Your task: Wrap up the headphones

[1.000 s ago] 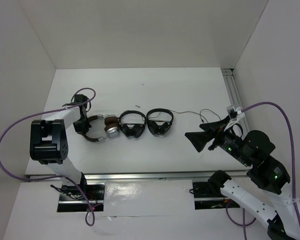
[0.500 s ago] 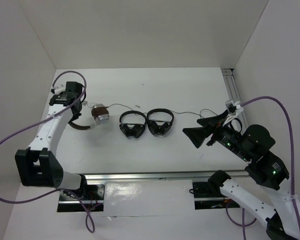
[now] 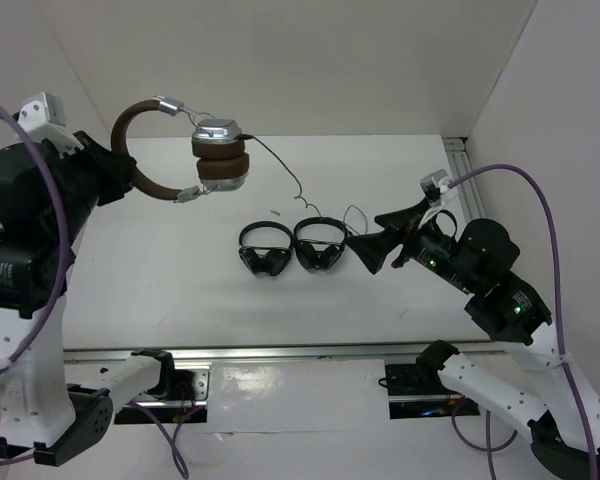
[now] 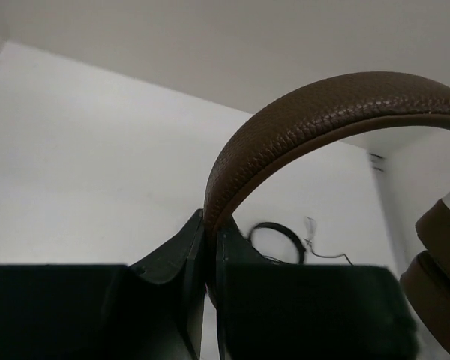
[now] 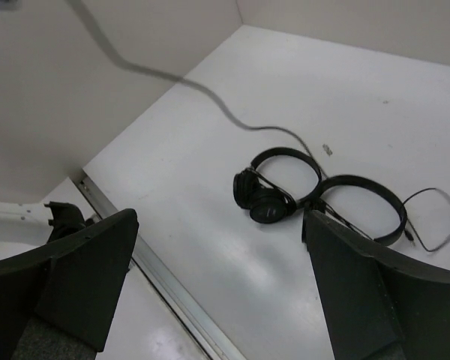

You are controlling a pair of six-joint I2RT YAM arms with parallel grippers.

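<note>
Over a white table [image 3: 380, 170], left gripper [image 4: 210, 229] is clamping the headphones' [image 3: 220, 160] stiff headband [image 4: 322, 105], limp cable [image 3: 277, 162] dangling beyond; right gripper [image 5: 221, 217] gaping.

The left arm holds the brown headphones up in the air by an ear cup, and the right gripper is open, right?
The grip is wrong: the left wrist view shows the left gripper shut on the headband. The headphones are up in the air, and the right gripper is open.
</note>
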